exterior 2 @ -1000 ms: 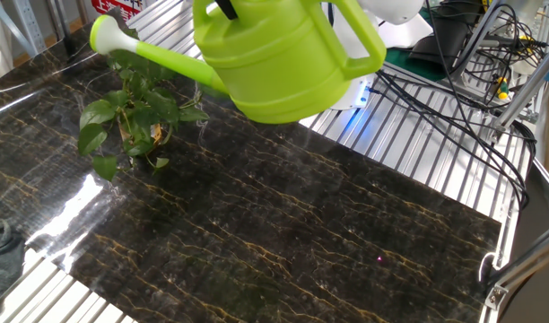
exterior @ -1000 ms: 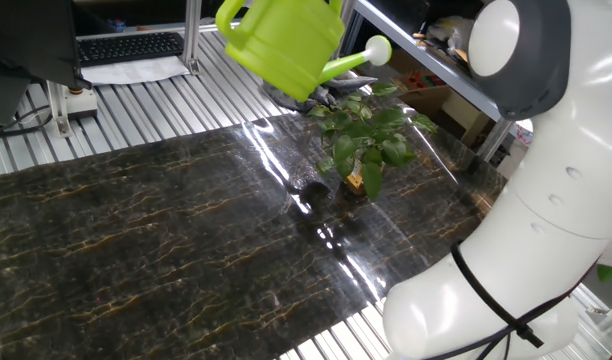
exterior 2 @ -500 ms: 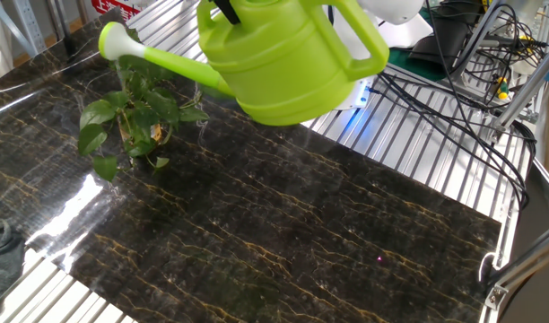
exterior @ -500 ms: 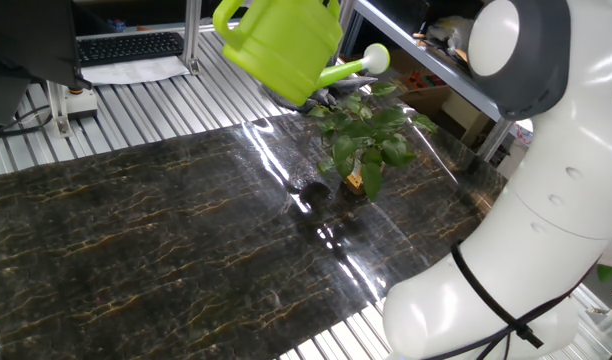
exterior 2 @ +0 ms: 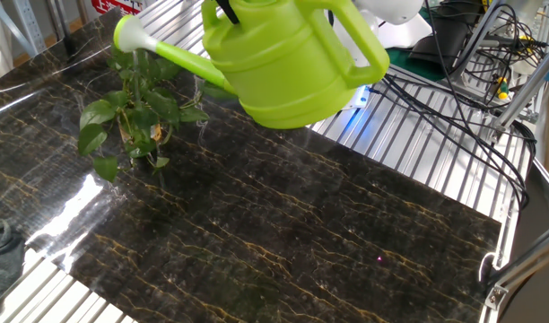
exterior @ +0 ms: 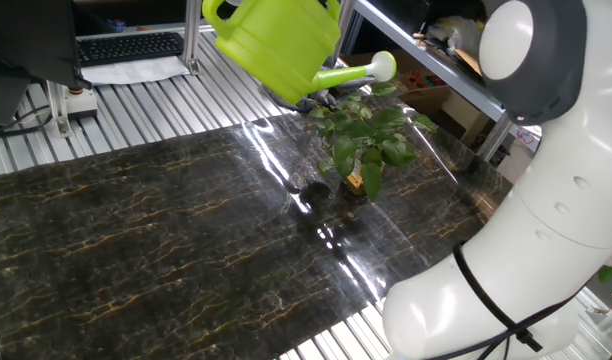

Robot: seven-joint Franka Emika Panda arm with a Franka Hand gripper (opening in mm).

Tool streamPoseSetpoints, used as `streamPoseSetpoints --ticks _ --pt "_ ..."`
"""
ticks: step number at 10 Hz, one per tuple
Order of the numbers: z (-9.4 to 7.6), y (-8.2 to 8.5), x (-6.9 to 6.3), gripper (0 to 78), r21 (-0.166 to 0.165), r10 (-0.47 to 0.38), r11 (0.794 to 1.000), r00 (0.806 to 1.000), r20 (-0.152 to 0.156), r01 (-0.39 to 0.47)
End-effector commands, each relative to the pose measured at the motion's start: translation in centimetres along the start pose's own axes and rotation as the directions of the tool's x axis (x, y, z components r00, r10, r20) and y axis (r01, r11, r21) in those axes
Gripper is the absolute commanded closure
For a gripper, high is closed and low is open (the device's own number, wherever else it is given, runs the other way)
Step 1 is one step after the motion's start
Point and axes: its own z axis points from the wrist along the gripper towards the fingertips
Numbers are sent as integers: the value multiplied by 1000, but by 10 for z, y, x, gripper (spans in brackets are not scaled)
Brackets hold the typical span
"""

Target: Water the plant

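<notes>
The plant [exterior: 367, 135] stands on the dark marbled board [exterior: 166, 240], with broad green leaves and a yellow-orange tag [exterior: 355, 182] at its base. It also shows in the other fixed view [exterior 2: 131, 121]. The lime-green watering can [exterior: 276, 45] hangs in the air, tilted, with its white spout head [exterior: 383, 66] just above the plant's leaves. In the other fixed view the can [exterior 2: 283, 67] fills the top middle and its spout head [exterior 2: 128, 34] is over the plant. Only a black finger of my gripper [exterior 2: 226, 10] shows at the can's top, shut on it.
A keyboard [exterior: 126, 45] and papers lie beyond the board at the back. My white arm body [exterior: 531, 200] fills the right side. A grey cloth [exterior 2: 0, 251] lies at the board's edge. Cables [exterior 2: 463, 90] run over the slatted metal table.
The can has tipped further: its body rose and shifted slightly while the spout head dropped and moved further over the plant.
</notes>
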Motion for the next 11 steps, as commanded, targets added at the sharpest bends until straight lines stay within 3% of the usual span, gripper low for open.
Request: streamPoseSetpoints --ticks 1,2,3,4,5,6,7,8,11 --pt "-21 0 6 764 -55 53 998 968 245 -41" --pt "-26 1 5 764 -27 16 1000 945 326 -7" --pt "-28 1 4 764 -10 -26 999 933 358 32" --pt "-28 1 4 764 -6 -33 999 929 367 38" --pt "-27 1 5 764 -8 -15 1000 943 332 18" --pt "-25 0 5 764 45 -43 999 938 344 29" --pt "-24 0 5 764 113 -130 989 904 408 91" --pt "-23 0 5 764 141 -181 981 878 443 131" --pt "-5 -3 9 764 123 -157 986 891 425 116"
